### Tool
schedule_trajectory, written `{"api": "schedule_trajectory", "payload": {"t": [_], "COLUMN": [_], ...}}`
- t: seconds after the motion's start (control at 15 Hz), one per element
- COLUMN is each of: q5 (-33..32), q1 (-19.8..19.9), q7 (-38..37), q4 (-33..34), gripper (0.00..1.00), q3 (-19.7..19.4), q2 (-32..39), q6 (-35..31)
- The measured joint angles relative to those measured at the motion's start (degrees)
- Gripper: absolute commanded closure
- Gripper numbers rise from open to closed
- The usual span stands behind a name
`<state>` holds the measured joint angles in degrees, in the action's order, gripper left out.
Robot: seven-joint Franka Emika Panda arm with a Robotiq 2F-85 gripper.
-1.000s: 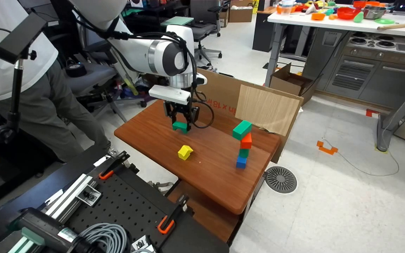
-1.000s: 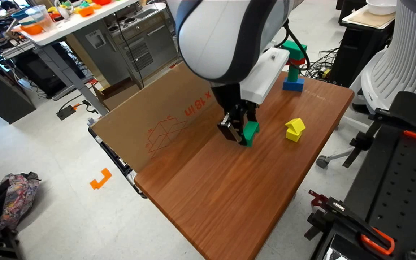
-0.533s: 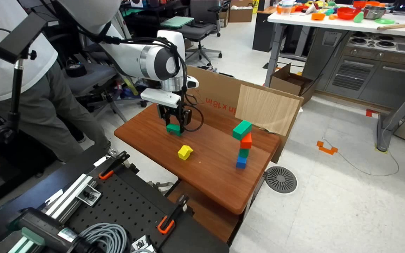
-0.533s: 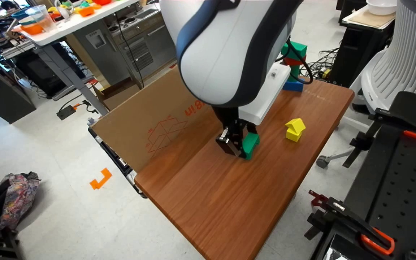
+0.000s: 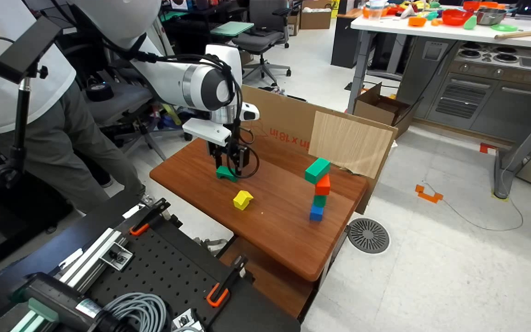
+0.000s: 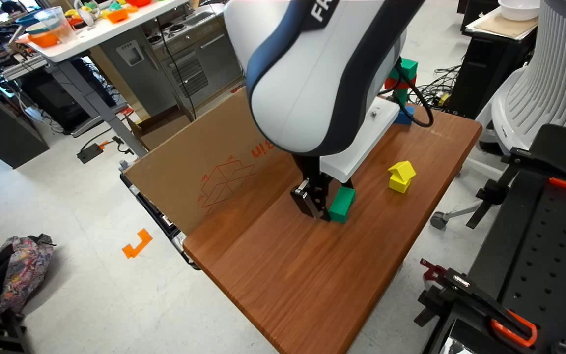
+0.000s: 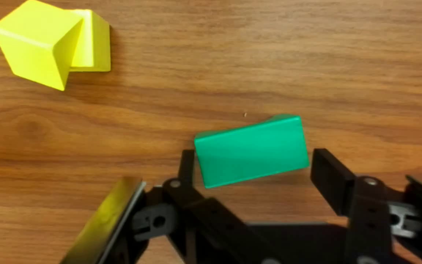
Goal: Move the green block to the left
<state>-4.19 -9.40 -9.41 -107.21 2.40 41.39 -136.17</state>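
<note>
The green block point(image 5: 225, 173), low and arch-shaped, sits on the wooden table near its far left end in an exterior view; it also shows in an exterior view point(image 6: 343, 202). In the wrist view the green block point(image 7: 253, 154) lies between the two fingers, turned slightly against them. My gripper point(image 7: 253, 157) is open around it; small gaps show at both ends, narrowest at the block's near right corner. The gripper also shows low over the table in both exterior views point(image 5: 228, 168) point(image 6: 337, 201). The block's underside is hidden.
A yellow prism point(image 7: 37, 44) rests on a yellow cube point(image 7: 99, 44) close by. A stack with a blue block point(image 5: 316, 213), green blocks and a red block point(image 5: 322, 184) stands toward the table's other end. A cardboard panel point(image 6: 224, 152) lines one long edge of the table point(image 5: 274, 230).
The gripper moved left in the exterior view that shows the person, carrying the green block, and came down. The block now sits flat on the table and the fingers have opened off it.
</note>
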Motion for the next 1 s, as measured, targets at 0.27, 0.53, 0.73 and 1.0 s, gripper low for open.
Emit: {"api": "schedule_trajectory", "payload": {"t": [0.27,0.53,0.73,1.0], "q5": [0.83,2.48,3.95,4.81], "q1": [0.02,1.03,3.83,9.15], "q7": [-2.34,-2.43,-0.89,4.79], "q4": [-0.44,-1.39,-2.57,-3.79], "gripper": [0.0,0.0,0.0,0.0], "q3": [-0.17,-0.71,-0.95,-1.43], "q2": [0.13,-0.98,-4.23,-10.03], "q6": [-1.18,-3.68,-4.35,-2.51]}}
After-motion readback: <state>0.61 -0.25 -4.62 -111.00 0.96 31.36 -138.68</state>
